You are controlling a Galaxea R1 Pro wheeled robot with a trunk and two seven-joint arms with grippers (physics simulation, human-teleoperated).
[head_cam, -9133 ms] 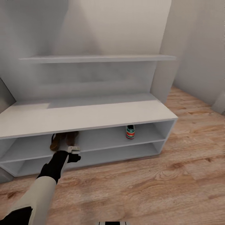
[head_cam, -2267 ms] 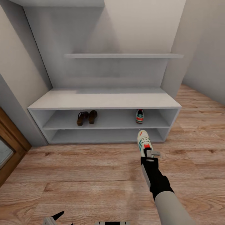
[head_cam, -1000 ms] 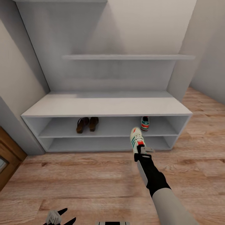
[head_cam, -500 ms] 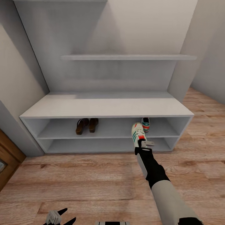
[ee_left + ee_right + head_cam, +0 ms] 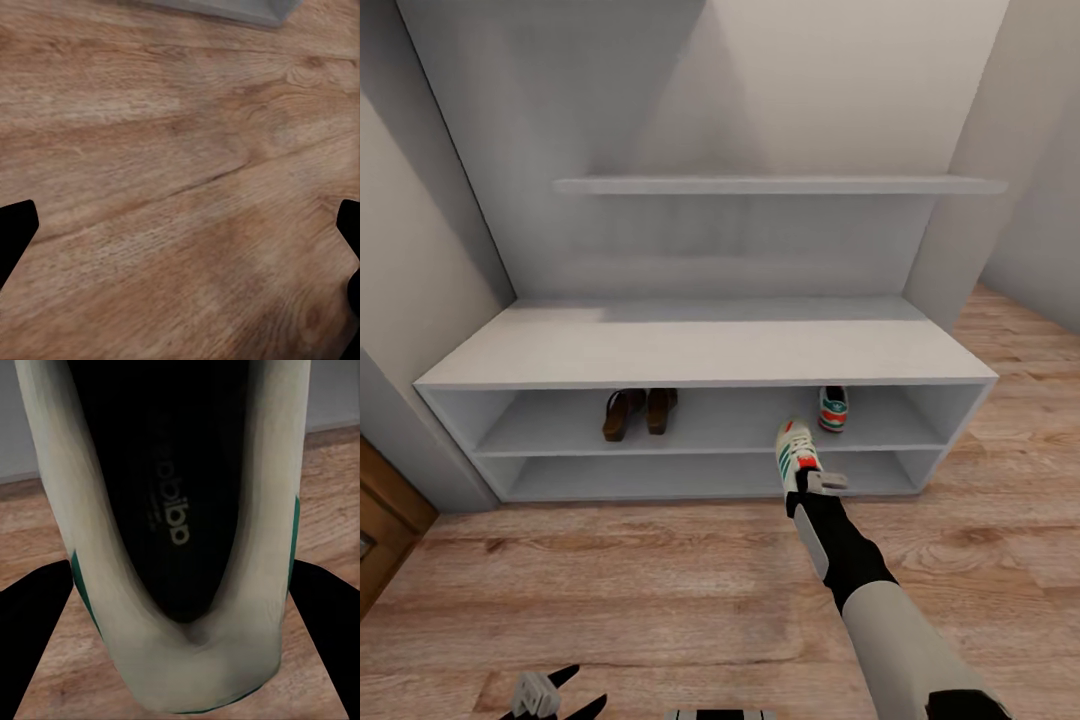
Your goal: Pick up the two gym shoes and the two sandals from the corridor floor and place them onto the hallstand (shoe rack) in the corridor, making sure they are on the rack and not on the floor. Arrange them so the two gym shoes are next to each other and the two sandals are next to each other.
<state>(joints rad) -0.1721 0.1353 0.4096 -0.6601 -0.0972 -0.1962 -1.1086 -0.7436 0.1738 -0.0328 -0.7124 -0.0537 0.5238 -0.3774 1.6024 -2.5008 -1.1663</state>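
Right gripper [image 5: 812, 482] is clamped on the heel of one gym shoe [image 5: 796, 455], holding it clear of the corridor floor [image 5: 660, 590] with the toe pointing away toward the hallstand [image 5: 700, 350]. In the right wrist view the held gym shoe [image 5: 176, 532] sits between the two dark fingers [image 5: 37, 630], its white collar and green side stripe on either flank, and the dark insole carries pale printed lettering that is too blurred to read for certain. Just beyond the gripper and a little to its right, the second gym shoe [image 5: 833, 408] stands on the upper open tier of the hallstand, heel toward the robot, with red-orange and green bands showing; that makes two gym shoes, one gripped and one shelved, near each other but apart. Farther along the same tier, well to the left of the gripper, the two sandals [image 5: 637, 412] lie side by side, brown and close together. Below that tier the lower tier runs the full width of the bench, and above the bench top one long grey wall shelf [image 5: 780, 185] crosses the wall. Left gripper [image 5: 550, 695] hangs low near the robot's body, well apart from the right arm, with its dark fingers spread; in the left wrist view its fingertips [image 5: 15, 232] sit wide apart over the corridor floor [image 5: 180, 187], holding nothing.
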